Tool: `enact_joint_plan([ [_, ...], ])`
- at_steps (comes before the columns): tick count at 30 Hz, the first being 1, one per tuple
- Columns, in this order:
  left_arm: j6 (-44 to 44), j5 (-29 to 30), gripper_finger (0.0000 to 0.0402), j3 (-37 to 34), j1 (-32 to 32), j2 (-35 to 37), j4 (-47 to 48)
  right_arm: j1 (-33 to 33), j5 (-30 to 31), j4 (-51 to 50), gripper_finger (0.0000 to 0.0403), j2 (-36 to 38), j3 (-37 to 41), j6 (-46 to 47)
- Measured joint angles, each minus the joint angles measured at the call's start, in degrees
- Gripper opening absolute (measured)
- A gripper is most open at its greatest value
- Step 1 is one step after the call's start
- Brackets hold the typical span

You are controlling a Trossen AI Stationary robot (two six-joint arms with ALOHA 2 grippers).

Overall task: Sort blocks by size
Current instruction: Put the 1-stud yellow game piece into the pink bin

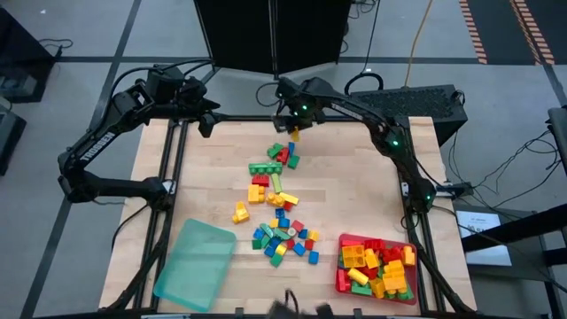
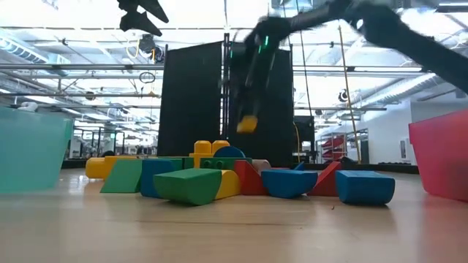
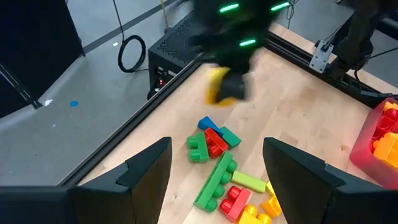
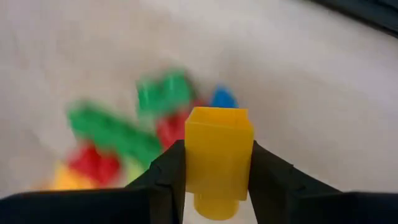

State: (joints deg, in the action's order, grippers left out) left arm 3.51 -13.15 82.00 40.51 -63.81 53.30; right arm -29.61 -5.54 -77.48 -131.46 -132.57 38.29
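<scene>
Above the far blocks [image 1: 282, 156], the right gripper [image 4: 214, 180] pinches a yellow brick [image 4: 219, 149] narrowly at its sides, so a quick swing could make it slip out.

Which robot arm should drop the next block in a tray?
The right arm, probably. Its pincer is shut on a yellow block, lifted above the pile. The left pincer hangs open and empty at the table's far left corner, away from the red tray.
</scene>
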Motion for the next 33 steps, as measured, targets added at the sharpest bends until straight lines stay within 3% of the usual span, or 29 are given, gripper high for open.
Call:
enact_joint_plan([
  [3,0.0,0.0,0.0255,0.0,0.0,0.0,0.0,5.3,6.6,-10.9,0.0114,4.9,0.0,-1.1],
  [5,0.0,0.0,0.0255,0.0,0.0,0.0,0.0,9.5,10.2,-12.7,0.0114,7.9,0.2,-0.4],
  [10,0.0,0.0,0.0255,0.0,0.0,0.0,0.0,19.9,10.5,-12.4,0.0114,18.3,5.1,8.2],
  [15,0.0,0.0,0.0255,0.0,0.0,0.0,0.0,29.8,12.0,-12.2,0.0114,29.7,18.6,27.0],
  [23,0.5,0.0,0.0255,0.0,0.0,0.0,0.0,50.0,9.6,-9.6,0.0114,46.0,43.3,67.0],
  [28,0.7,0.0,0.0255,0.0,0.0,0.0,0.0,60.6,6.6,-6.1,0.0114,50.3,51.4,84.0],
  [33,1.0,0.0,0.0255,0.0,0.0,0.0,0.0,67.5,1.6,-3.4,0.0114,50.3,56.1,93.3],
])
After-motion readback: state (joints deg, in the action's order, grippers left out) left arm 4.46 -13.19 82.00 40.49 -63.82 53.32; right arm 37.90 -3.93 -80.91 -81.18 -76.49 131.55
